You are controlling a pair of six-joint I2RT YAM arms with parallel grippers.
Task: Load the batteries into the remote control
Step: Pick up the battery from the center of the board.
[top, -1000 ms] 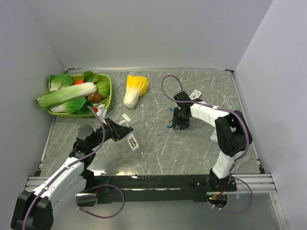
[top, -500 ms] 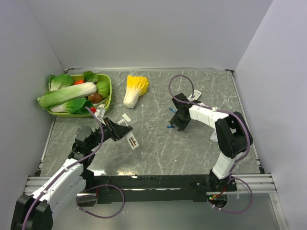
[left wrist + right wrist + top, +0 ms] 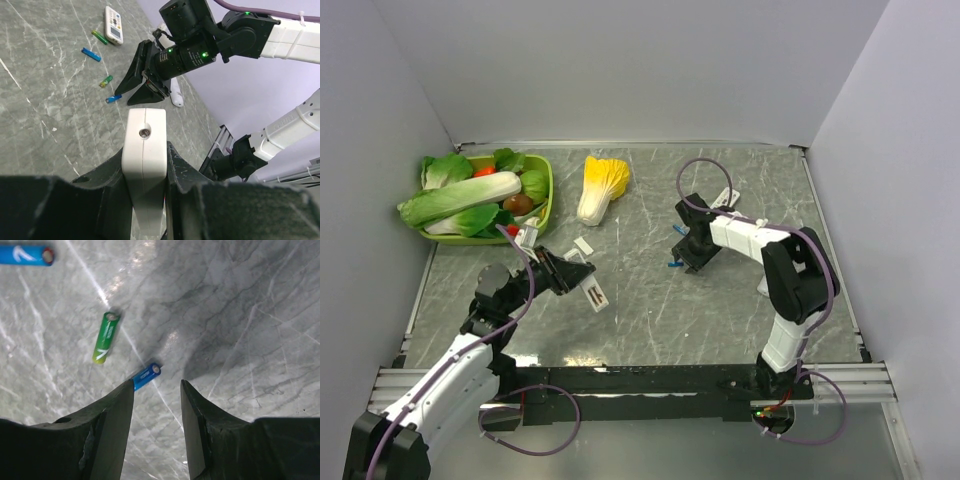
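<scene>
Left gripper (image 3: 570, 272): clamped tight on white remote (image 3: 145, 155), narrow edge up between the fingers.

Right gripper (image 3: 157, 385): fingers about half open, holding nothing, low over the table (image 3: 240, 315).

Blue battery (image 3: 146, 375): flat on the table, one end tucked beside a fingertip (image 3: 120, 405).

Green battery (image 3: 105, 336): near, lying apart.

Second blue battery (image 3: 25, 255): well apart, at the frame corner.

Second remote (image 3: 114, 23): flat on the table, beyond the batteries.

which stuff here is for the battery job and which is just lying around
For the job: remote in the left claw; blue battery at the open right claw; green battery; other blue battery.
Lying about: basket of vegetables; yellow cabbage.
</scene>
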